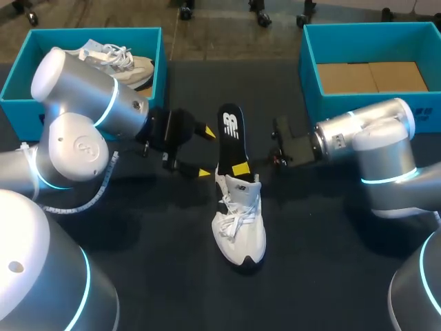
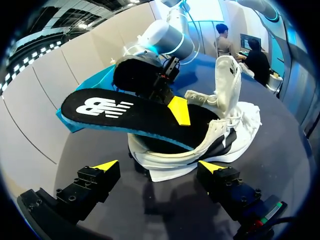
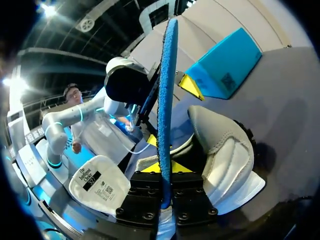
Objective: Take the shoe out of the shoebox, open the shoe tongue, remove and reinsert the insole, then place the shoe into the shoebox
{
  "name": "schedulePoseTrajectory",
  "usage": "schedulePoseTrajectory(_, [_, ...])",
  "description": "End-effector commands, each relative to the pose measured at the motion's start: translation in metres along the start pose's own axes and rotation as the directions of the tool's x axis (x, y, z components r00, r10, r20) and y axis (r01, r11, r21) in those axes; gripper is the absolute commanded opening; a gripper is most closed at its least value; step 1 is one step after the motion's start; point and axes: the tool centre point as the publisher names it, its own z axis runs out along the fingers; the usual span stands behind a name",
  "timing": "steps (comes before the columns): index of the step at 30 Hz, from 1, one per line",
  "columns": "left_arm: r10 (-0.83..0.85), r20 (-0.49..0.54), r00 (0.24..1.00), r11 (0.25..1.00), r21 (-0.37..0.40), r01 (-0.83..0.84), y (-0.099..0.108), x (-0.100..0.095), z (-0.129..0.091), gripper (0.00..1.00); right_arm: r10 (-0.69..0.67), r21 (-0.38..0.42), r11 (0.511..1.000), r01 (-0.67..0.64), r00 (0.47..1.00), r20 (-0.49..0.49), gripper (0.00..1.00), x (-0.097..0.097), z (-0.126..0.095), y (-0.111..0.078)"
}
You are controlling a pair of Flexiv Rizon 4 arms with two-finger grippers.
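White shoe (image 1: 127, 63) in left shoebox (image 1: 69, 38); brown cardboard (image 1: 372, 77) in right shoebox (image 1: 327, 107)

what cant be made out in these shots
Head view: the insole's front end, hidden inside the shoe.
Head view: the right gripper's second finger, hidden behind the insole.
Head view: part of the second shoe in the left shoebox, covered by the left arm.
Right wrist view: the insole's faces, seen only edge-on.

Black insole (image 1: 231, 134) jutting from shoe (image 1: 241, 227) (blocking the middle), left hand (image 1: 205, 152) just beside
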Motion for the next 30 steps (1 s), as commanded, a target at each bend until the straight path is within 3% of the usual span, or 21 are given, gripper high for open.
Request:
schedulePoseTrajectory(1, [0.005, -0.006, 1.000, 1.000, 0.002, -0.005, 0.000, -0.001, 0.000, 1.00, -0.042, -0.002, 0.999, 0.042, 0.999, 0.031, 0.29, 0.004, -0.004, 0.009])
schedulePoseTrajectory(8, [0.009, -0.009, 1.000, 1.000, 0.001, -0.009, 0.000, -0.001, 0.000, 1.00, -0.084, 0.021, 0.996, 0.084, 0.996, 0.010, 0.31, -0.009, -0.003, 0.025])
schedulePoseTrajectory(10, [0.008, -0.005, 1.000, 1.000, 0.000, -0.008, 0.000, -0.001, 0.000, 1.00, -0.083, 0.032, 0.996, 0.083, 0.997, 0.001, 0.23, -0.012, -0.001, 0.027])
schedulePoseTrajectory(12, [0.006, -0.003, 1.000, 1.000, 0.000, -0.006, 0.000, -0.001, 0.000, 1.00, -0.078, 0.037, 0.996, 0.078, 0.997, -0.002, 0.00, -0.015, -0.002, 0.024])
schedulePoseTrajectory(24, [-0.003, 0.000, 1.000, 1.000, 0.000, 0.003, 0.000, 0.002, 0.000, 1.00, 0.043, 0.022, 0.999, -0.043, 0.999, -0.002, 0.00, -0.002, 0.009, -0.015])
schedulePoseTrajectory(30, [-0.004, -0.002, 1.000, 1.000, 0.002, 0.004, -0.001, 0.003, 0.001, 1.00, 0.043, 0.022, 0.999, -0.043, 0.999, 0.018, 0.00, 0.004, 0.008, -0.015])
